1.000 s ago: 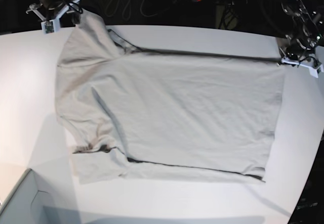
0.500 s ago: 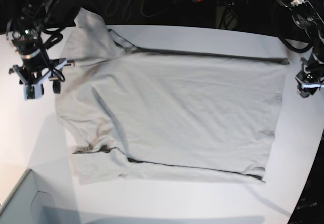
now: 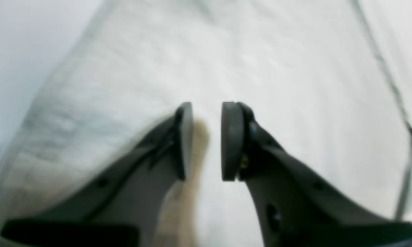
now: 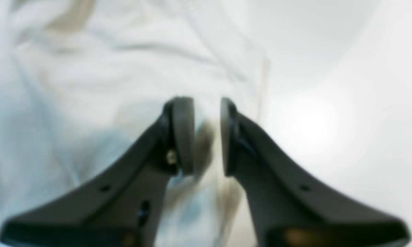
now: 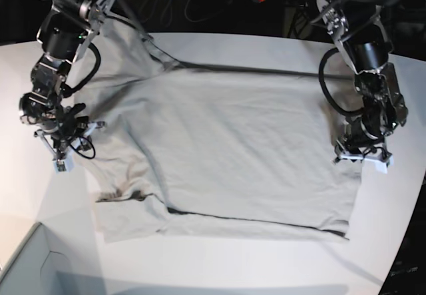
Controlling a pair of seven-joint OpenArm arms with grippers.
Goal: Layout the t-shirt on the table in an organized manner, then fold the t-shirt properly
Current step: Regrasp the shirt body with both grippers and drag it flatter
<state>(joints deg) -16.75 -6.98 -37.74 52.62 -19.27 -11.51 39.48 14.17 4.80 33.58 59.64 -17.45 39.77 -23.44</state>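
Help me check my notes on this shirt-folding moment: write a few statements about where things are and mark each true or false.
1. The t-shirt lies spread on the table. True.
2. Both grippers hang over bare table, off the cloth. False: the left gripper and right gripper are over opposite ends of the shirt.
3. A pale grey box corner shows at the base view's lower left. True.
4. The shirt is folded in half. False: it lies open, one sleeve rumpled.

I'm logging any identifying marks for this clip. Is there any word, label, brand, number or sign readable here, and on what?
None can be read.
t-shirt: plain, no print visible; both wrist views are blurred.
table: bare white, no markings.
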